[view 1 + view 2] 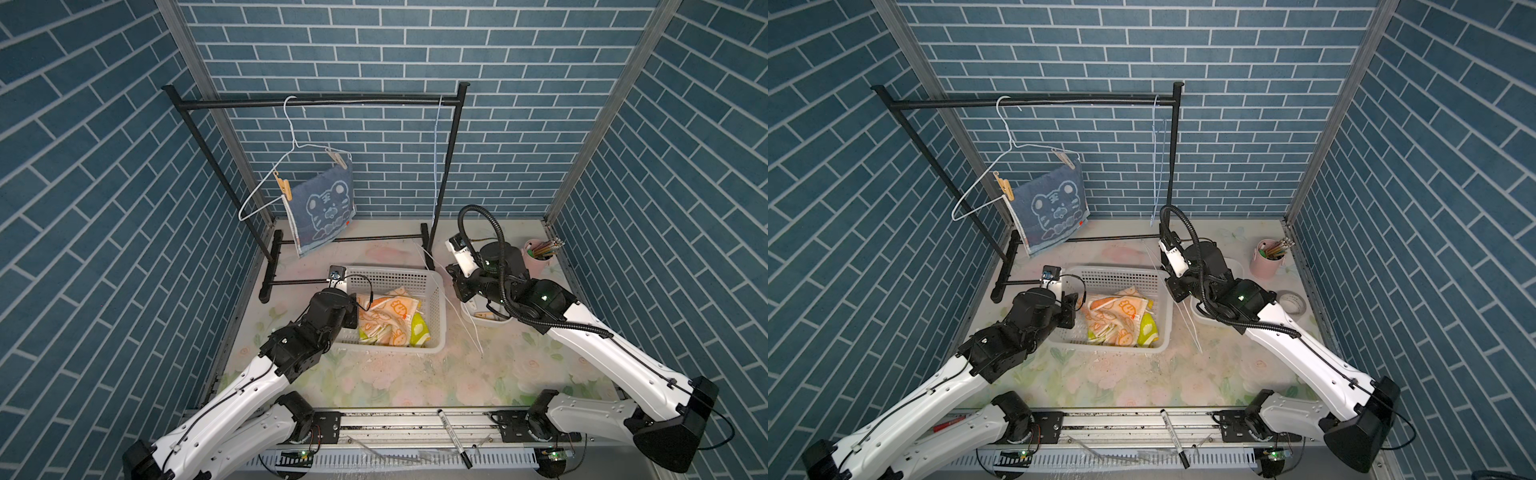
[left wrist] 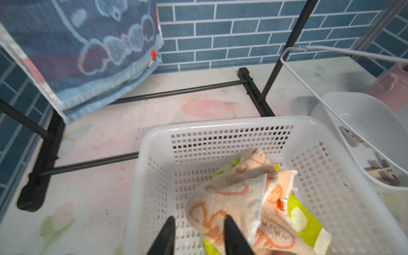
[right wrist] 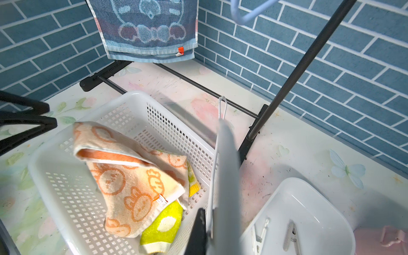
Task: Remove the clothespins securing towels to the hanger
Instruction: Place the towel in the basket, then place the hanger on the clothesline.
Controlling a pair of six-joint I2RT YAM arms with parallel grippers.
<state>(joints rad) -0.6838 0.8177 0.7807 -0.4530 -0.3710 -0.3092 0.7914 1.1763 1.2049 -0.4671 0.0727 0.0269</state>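
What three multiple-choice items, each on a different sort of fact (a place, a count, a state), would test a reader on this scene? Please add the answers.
1. Where does the orange towel lie?
A. over the rack's top bar
B. in the white basket
C. in the pink cup

2. How many clothespins fasten the blue towel to the hanger?
A. one
B. two
C. four

3. How does the left gripper stand?
A. open, holding nothing
B. shut on the blue towel
C. shut on a clothespin

Answers:
1 B: the orange towel lies crumpled inside the white basket.
2 B: two clothespins pinch the top edge of the blue towel onto the hanger.
3 A: the left gripper shows a bare gap between its fingers above the basket.
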